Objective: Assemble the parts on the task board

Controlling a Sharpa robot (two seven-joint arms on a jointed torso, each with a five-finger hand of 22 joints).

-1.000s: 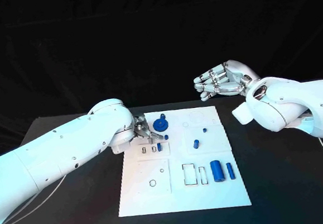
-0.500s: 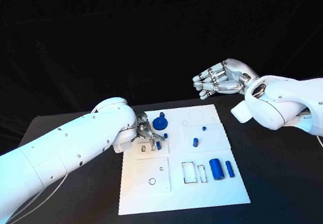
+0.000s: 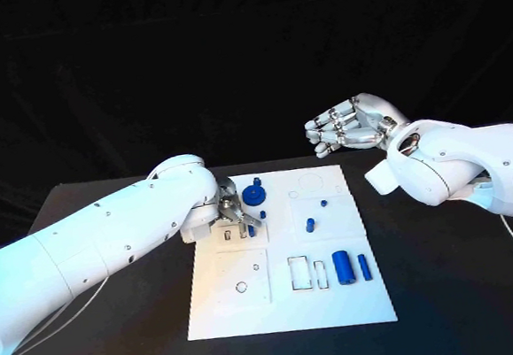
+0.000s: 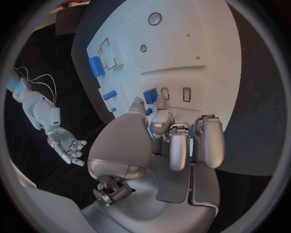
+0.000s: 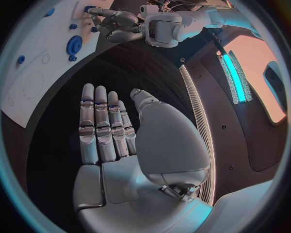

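The left hand pinched a blue part over the board, presumably to seat it (right hand idle, fingers loosely curled).

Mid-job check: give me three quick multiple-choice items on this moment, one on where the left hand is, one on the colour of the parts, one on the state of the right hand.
1. Where is the left hand?
A. over the far left part of the board
B. off the table
C. at the board's near edge

2. What colour are the parts?
A. grey
B. blue
C. red

3. What state is the right hand in?
A. holding a part
B. pressing on the board
C. loosely curled and raised, holding nothing

Answers:
1 A: its fingers sit by the round gear at the far left.
2 B: the cylinder and the other parts are blue.
3 C: its fingers are loosely curled and empty, off the board's far right.
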